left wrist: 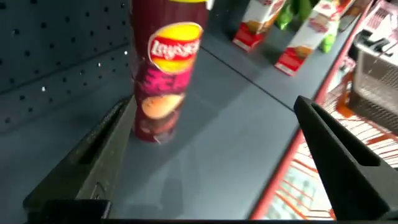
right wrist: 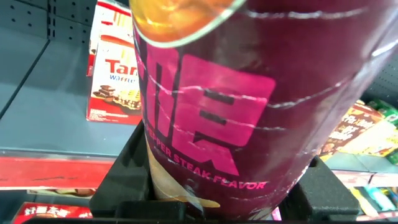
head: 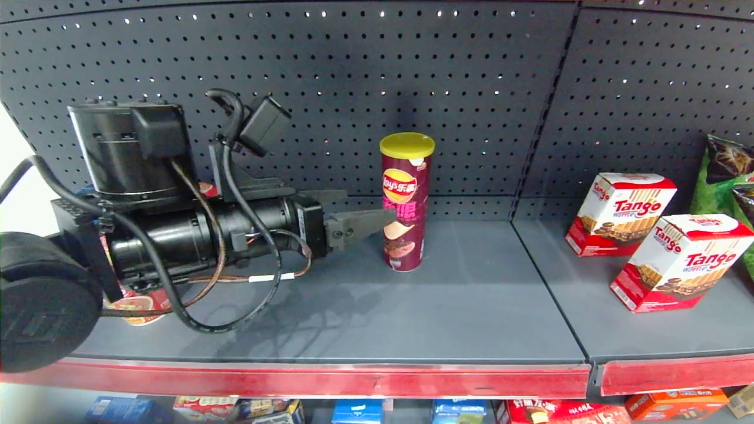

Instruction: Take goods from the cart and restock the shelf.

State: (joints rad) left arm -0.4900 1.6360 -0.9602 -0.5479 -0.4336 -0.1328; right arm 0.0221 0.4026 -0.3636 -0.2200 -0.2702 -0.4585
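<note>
Almost against the right wrist camera is a purple chips can, which I call the held can [right wrist: 236, 106]. The right gripper [right wrist: 217, 196] has its black fingers [right wrist: 124, 180] pressed on the 2 sides of the can's body. I judge that this can is kept ready for its turn on the shelf.

In the head view the left arm [head: 177, 235] lies low over the grey shelf [head: 471, 306]. It comes from the left and points right, toward a 2nd purple can with a yellow lid, the shelf can [head: 406, 203]. This can stands upright on the shelf, near the pegboard back wall [head: 353, 70] and well apart from the 2 wafer boxes [head: 648, 241] on the right. With its label turned to the near side, I judge it already stocked.

From the head view 1 finger seems to overlap the shelf can, so contact is hard to judge there. The left wrist view makes it plainer. The left gripper [left wrist: 214, 109] has its fingers spread wide and grips nothing. The shelf can stands just beyond the tip of the far finger [left wrist: 93, 155]; if they touch, I cannot tell. The near finger [left wrist: 342, 155] is well apart from it. Such a wide opening probably lets the arm close its fingers around the can.
</note>
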